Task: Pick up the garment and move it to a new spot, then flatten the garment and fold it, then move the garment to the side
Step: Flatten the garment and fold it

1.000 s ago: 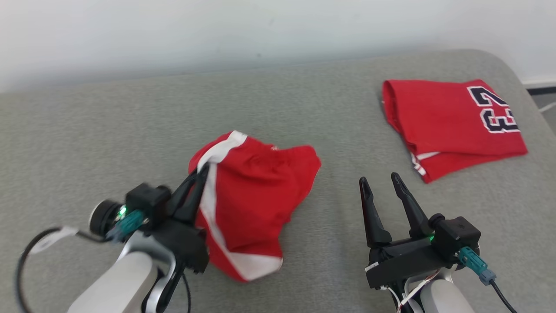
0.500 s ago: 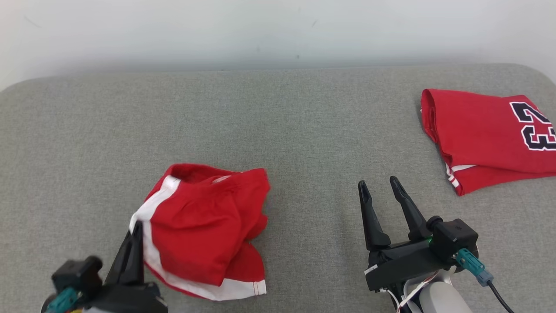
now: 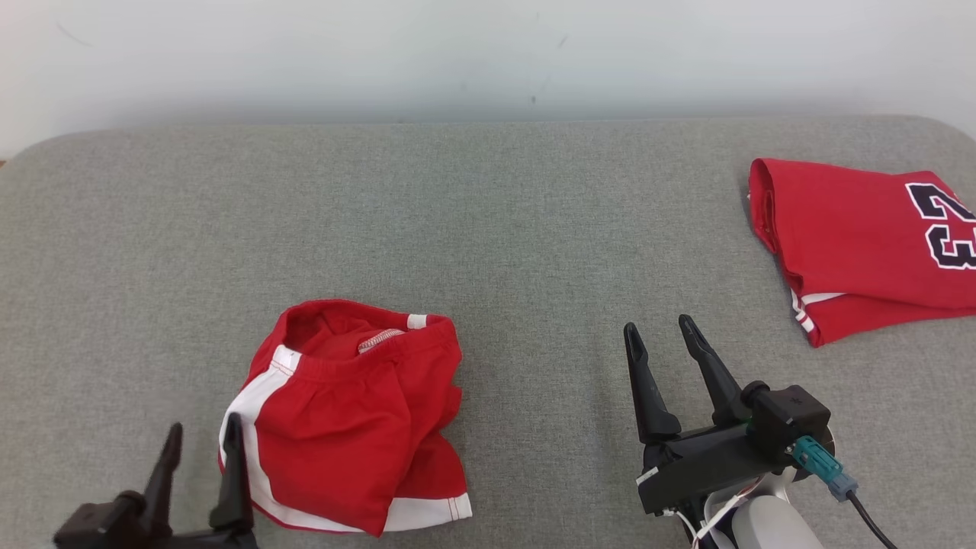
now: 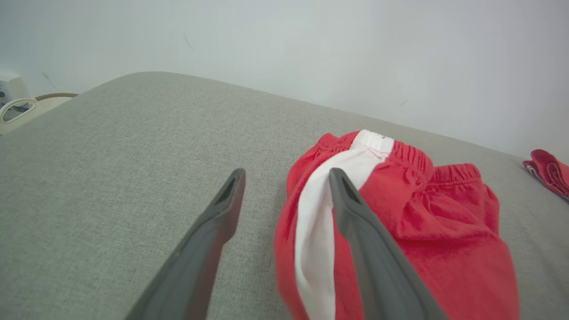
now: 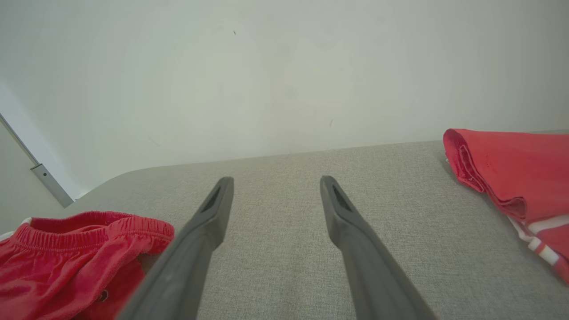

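Shorts lay crumpled on the grey cushion; your left gripper stood spread and empty just beside them, your right gripper spread too, well apart.

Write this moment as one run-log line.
left gripper: open, at shorts edge | right gripper: open, empty | shorts: crumpled, unfolded | jersey: folded, far right

Your inventory:

- Red garments, two: one pair of shorts with white side stripes, and one numbered jersey.
- Grey padded surface, one.
- Grippers, two: left gripper and right gripper.
- Dark fingers, two per gripper, four in all.
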Robot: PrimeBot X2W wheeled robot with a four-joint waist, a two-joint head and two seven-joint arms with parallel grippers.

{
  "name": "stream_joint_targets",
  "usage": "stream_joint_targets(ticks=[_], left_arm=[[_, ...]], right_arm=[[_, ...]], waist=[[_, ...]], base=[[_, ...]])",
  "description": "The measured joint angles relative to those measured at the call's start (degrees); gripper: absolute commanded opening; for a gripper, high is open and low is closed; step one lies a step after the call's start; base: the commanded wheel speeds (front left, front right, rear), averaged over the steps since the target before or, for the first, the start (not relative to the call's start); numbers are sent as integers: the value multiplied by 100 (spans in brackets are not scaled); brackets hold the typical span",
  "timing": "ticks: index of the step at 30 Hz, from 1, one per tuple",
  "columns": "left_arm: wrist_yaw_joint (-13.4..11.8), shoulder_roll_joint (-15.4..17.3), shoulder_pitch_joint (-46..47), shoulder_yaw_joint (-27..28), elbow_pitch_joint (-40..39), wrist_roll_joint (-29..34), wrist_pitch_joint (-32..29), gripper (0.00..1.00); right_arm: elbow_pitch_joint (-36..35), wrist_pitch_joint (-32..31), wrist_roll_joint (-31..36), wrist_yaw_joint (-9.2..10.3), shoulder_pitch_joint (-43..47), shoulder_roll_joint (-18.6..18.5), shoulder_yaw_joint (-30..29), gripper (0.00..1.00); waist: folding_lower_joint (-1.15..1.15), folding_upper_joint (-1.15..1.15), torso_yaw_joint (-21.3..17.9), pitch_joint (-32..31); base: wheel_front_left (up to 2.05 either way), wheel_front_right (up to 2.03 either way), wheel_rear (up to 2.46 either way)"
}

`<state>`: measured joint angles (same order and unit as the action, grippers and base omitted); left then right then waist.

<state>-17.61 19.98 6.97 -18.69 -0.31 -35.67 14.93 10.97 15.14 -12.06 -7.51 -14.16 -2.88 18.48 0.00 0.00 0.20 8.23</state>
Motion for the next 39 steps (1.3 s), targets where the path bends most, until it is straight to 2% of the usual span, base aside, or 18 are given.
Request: stream_joint_targets(ticks=[5, 13, 19, 28, 39], left_arm=[[87, -14, -112, 326, -360, 327, 1, 100], [243, -292, -239, 810, -877, 902, 1, 100], [343, -438, -421, 1133, -842, 1106, 1, 100], [579, -695, -575, 1318, -849, 1328, 1, 100], [854, -970, -556, 1349, -722, 1485, 1, 100]], right_arm=[[9, 0, -3, 0, -3, 0, 19, 100], [291, -52, -25, 0, 3, -41, 311, 100], [466, -358, -250, 0, 75, -231, 992, 100], [616, -1083, -1044, 0, 174, -517, 2328, 100], [1258, -1254, -1535, 0, -287, -608, 3186, 100]], waist=[[0, 0, -36, 9], [0, 0, -65, -18], [0, 0, -46, -90], [0, 0, 112, -162], [0, 0, 418, -103]], base=[[0, 0, 0], [0, 0, 0], [0, 0, 0], [0, 0, 0], [0, 0, 0]])
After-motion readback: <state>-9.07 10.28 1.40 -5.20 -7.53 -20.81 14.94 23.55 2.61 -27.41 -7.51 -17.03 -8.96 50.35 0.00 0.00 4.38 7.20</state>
